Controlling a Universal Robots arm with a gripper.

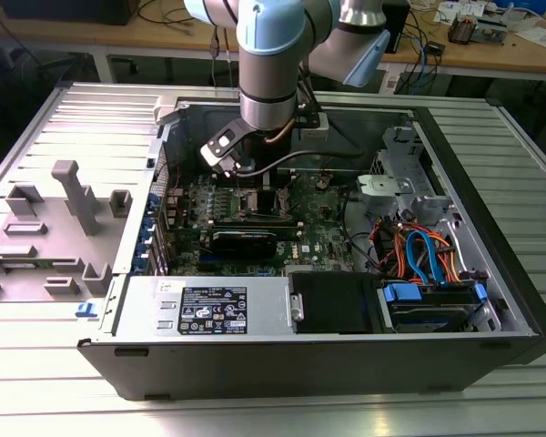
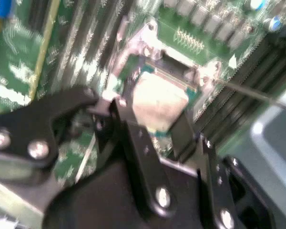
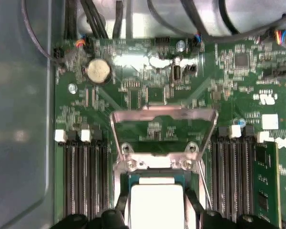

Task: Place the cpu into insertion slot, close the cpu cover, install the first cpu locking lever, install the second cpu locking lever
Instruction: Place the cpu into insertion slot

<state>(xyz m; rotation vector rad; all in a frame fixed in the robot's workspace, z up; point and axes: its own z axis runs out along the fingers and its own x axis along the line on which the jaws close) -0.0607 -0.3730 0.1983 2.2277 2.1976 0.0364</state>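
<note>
hovering low over the board (image 3: 148,90), i hold the cpu (image 2: 159,98) clamped by two opposite edges between my gripper's (image 2: 155,124) fingers (image 2: 128,131), right at the socket (image 3: 133,164), with the cover (image 3: 162,113) standing open just beyond it.

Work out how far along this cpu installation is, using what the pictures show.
Done: nothing finished that I can confirm. In hand: the gripper grips the cpu at the socket; whether it is seated is unclear. Left: the cpu cover is swung open, so closing it and both locking levers remain.
</note>
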